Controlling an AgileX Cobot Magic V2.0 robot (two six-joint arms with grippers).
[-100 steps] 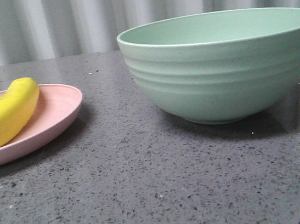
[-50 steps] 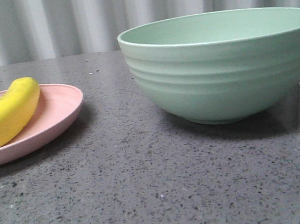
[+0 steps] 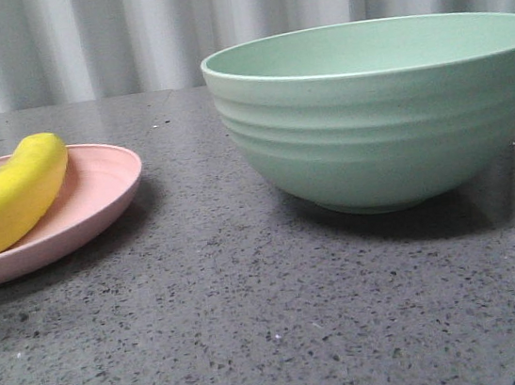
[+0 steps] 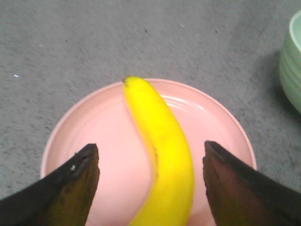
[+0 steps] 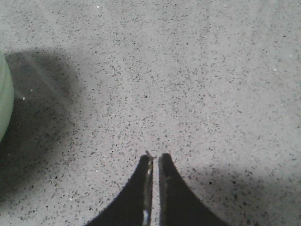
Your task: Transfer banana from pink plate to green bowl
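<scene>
The yellow banana (image 3: 13,193) lies on the pink plate (image 3: 105,189) at the left of the front view. The green bowl (image 3: 380,115) stands to the right of the plate, apart from it. Neither gripper shows in the front view. In the left wrist view my left gripper (image 4: 151,151) is open above the plate (image 4: 99,127), its two dark fingers on either side of the banana (image 4: 162,146) without touching it. In the right wrist view my right gripper (image 5: 155,157) is shut and empty over bare countertop, with the bowl's edge (image 5: 3,99) off to one side.
The dark grey speckled countertop (image 3: 256,326) stretches in front of the plate and bowl. A pale pleated curtain (image 3: 123,34) hangs behind the table. The bowl's side (image 4: 292,61) shows at the edge of the left wrist view.
</scene>
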